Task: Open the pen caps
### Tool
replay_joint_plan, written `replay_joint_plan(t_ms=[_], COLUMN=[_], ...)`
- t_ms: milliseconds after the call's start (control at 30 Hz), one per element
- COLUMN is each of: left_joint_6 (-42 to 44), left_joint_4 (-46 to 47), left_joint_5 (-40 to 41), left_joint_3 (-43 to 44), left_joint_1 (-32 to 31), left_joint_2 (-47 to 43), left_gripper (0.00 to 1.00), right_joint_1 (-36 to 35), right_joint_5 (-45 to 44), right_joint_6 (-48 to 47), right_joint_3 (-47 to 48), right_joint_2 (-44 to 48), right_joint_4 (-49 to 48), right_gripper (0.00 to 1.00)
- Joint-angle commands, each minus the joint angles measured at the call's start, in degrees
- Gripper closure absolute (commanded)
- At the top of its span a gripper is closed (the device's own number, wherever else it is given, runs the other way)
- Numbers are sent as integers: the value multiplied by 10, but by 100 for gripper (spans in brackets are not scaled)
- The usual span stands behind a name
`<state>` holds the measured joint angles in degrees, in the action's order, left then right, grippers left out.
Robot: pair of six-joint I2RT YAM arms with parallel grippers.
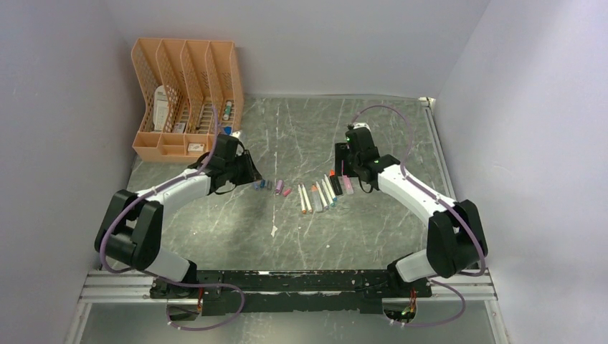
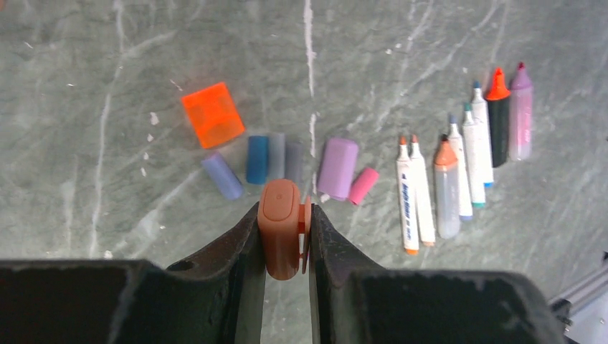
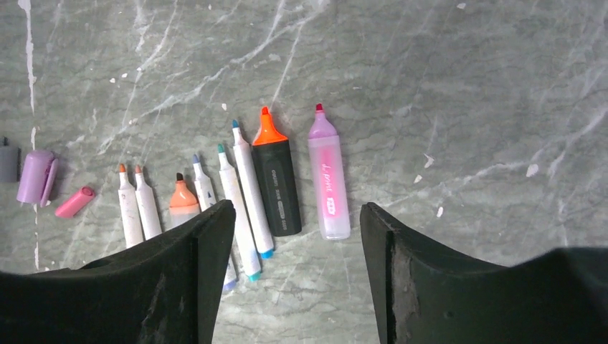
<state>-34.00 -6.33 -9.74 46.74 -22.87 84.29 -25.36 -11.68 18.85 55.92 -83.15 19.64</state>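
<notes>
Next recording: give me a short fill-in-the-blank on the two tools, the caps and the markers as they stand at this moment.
1. The gripped cap between the fingers of the left tool is coloured ____.
2. The right tool is ____, with nothing between its fingers.
3. The black marker has a bare tip coloured ____.
4. The larger cap right beside the small pink cap is ____.
Missing words: orange; open; orange; purple.

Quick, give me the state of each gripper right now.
Left gripper: closed, holding an orange pen cap.
Right gripper: open, holding nothing.
</notes>
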Motion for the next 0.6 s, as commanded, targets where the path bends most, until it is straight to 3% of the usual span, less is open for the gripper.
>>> replay_joint_plan(t_ms=[0, 300, 567], left_joint_6=[25, 33, 34], left_joint_4=[-1, 11, 32], left_joint_5=[55, 71, 74], left_joint_3=[27, 19, 14], left_joint_1=[-3, -3, -3], left_joint_2=[27, 66, 90], left_gripper=[89, 83, 68], right_joint_1=[15, 73, 128], right_joint_5=[-1, 31, 45], right_joint_6=[9, 29, 47], right_joint_3=[-27, -114, -160], right_joint_2=[26, 81, 123], right_joint_4=[4, -49, -70], right_gripper=[34, 29, 22])
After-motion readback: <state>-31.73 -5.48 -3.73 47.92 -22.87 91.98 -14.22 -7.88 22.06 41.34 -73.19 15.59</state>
